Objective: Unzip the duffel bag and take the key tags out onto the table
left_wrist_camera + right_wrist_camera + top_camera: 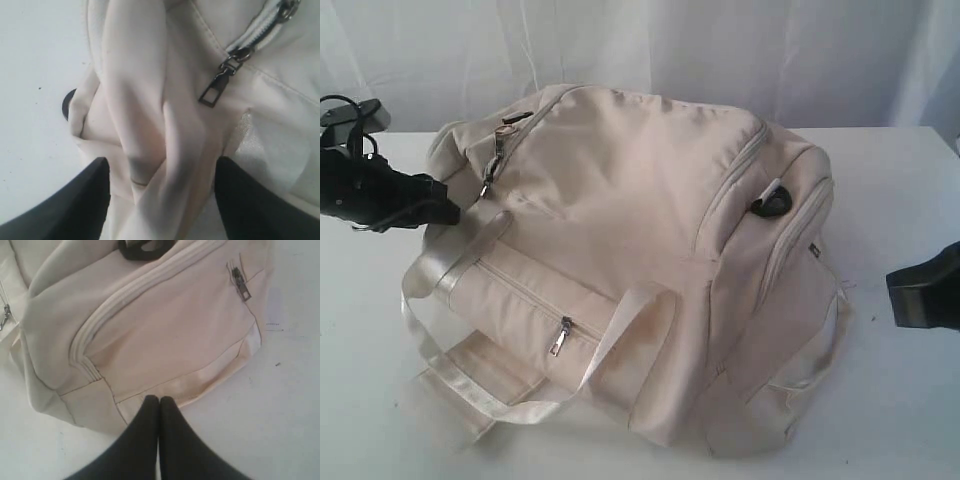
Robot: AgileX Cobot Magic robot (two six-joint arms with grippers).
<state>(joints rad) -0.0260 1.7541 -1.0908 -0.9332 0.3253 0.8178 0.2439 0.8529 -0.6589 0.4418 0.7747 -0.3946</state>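
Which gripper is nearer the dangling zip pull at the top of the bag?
Left. The left gripper is open right beside the zip pull, over the end fabric of the bag. The right gripper is shut, off the far end, well away from it.

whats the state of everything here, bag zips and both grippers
duffel bag: lying on the table, main zip closed
front pocket zip: closed
left gripper: open, straddling a fold of fabric at the bag's end
right gripper: shut, empty, by the bag's other end
key tags: not in sight
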